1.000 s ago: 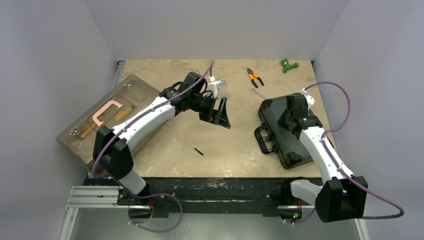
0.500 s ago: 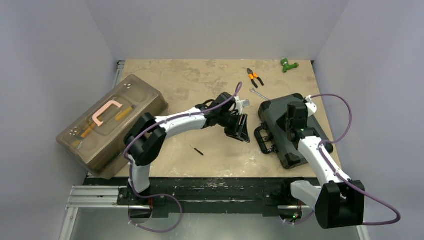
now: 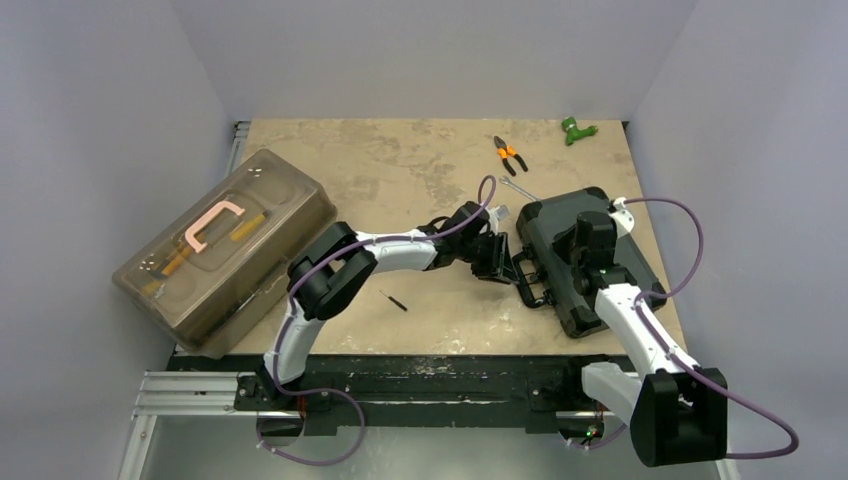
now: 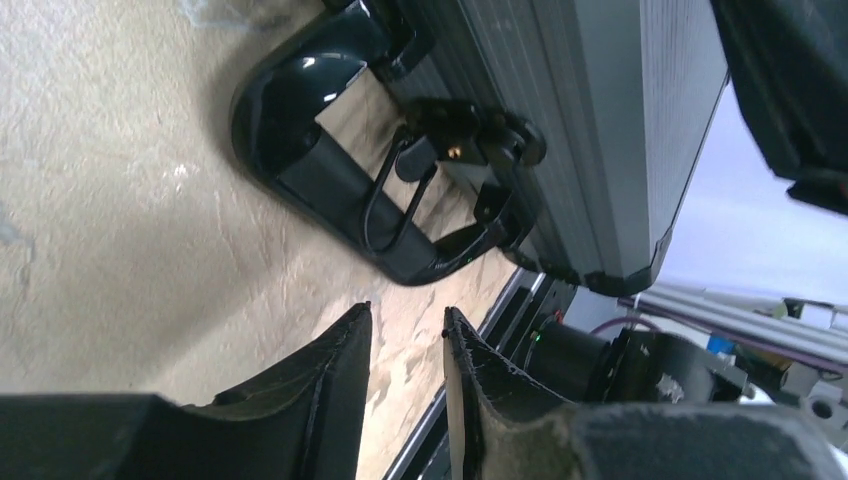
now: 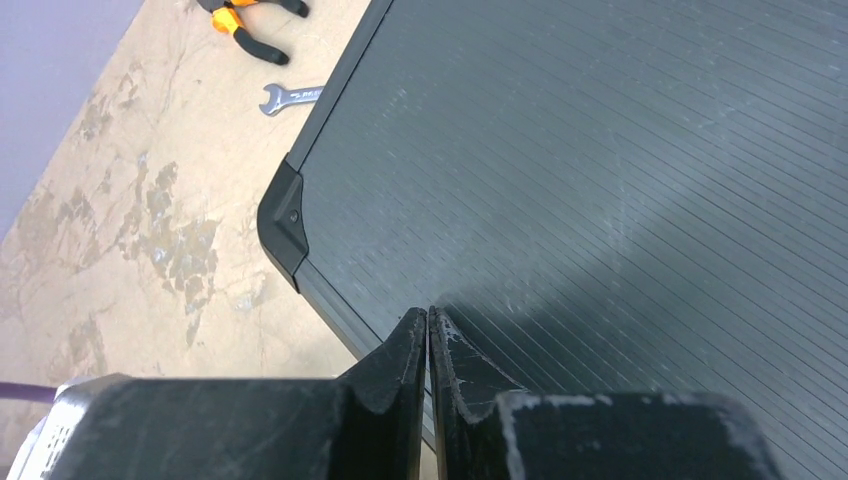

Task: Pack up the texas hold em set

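The left gripper (image 4: 406,312) has its jaws a narrow gap apart with nothing between them, just beside the carry handle (image 4: 320,175) of the black poker case (image 3: 548,235). The right gripper (image 5: 428,312) has its jaws pressed together, empty, tips at the ribbed lid.

The case lies at the right of the table (image 3: 400,170) with its lid down, so packing looks nearly finished. No chips, cards or buttons show loose anywhere. What seems left is the wire-loop latch (image 4: 460,140); whether it is fastened I cannot tell.

Counted: one case, one handle and one clearly visible latch. Also one brown translucent toolbox (image 3: 225,250), one pair of orange-handled pliers (image 3: 510,153), one wrench (image 3: 515,187), one green object (image 3: 577,129) and one small dark tool (image 3: 395,300).
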Controlling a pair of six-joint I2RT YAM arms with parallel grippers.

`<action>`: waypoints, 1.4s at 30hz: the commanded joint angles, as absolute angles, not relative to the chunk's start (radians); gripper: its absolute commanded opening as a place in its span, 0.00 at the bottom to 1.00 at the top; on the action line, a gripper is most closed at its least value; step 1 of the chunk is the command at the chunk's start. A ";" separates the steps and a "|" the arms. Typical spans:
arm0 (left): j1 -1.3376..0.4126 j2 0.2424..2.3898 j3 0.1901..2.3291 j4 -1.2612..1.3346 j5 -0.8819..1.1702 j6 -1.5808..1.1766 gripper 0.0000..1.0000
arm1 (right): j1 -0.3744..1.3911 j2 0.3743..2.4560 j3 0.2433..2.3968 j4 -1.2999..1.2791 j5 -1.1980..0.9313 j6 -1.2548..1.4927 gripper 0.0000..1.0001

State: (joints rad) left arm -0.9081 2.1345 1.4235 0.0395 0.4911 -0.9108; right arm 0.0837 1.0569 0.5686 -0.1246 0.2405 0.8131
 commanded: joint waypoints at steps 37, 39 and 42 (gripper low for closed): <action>-0.934 2.243 1.521 0.266 0.450 -1.150 0.13 | 0.087 1.072 0.452 -0.315 0.172 0.773 0.06; -0.936 2.233 1.520 0.263 0.451 -1.148 0.13 | 0.086 1.077 0.453 -0.311 0.166 0.770 0.06; -0.940 2.224 1.519 0.251 0.455 -1.144 0.18 | 0.087 1.087 0.454 -0.308 0.159 0.766 0.05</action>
